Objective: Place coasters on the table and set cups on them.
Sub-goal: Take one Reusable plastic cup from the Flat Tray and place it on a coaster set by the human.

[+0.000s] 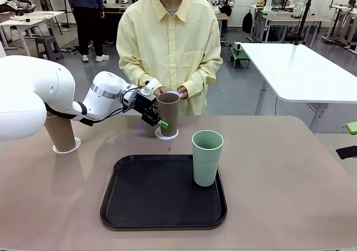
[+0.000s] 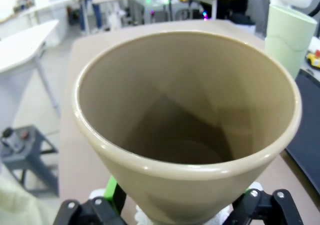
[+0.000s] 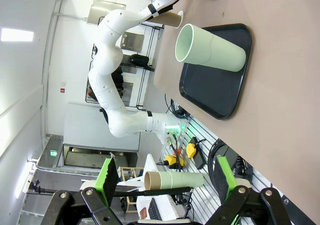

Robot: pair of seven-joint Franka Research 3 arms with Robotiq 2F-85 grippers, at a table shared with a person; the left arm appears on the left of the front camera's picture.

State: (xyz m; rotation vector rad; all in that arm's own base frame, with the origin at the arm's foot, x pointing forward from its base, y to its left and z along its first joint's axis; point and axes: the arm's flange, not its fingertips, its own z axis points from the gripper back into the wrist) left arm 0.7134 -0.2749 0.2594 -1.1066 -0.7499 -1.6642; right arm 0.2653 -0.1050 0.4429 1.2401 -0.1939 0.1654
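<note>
LEFT GRIPPER LETS GO AT THE CUP. My left gripper stands released at centre frame in the front view, jaws spread to either side of the foot of a brown cup. In the left wrist view, one finger sits just clear of the cup's wall, with a sliver of coaster showing between. The green pad on the other side lies close against the wall, and I cannot tell whether it touches. The cup stands upright on its coaster on the table, upper middle of the frame.

The left arm reaches in roughly level from the left edge, wrist pointing right. A person's hands sit just behind the cup's rim; I cannot tell whether they touch it.

At far left a second brown cup stands on a second coaster, partly behind my arm. A mint cup stands upright on the right side of the black tray, lower centre.

My right gripper hangs wide open with nothing between its jaws, along the bottom edge of its wrist view. The tray and mint cup lie sideways at upper right there.
</note>
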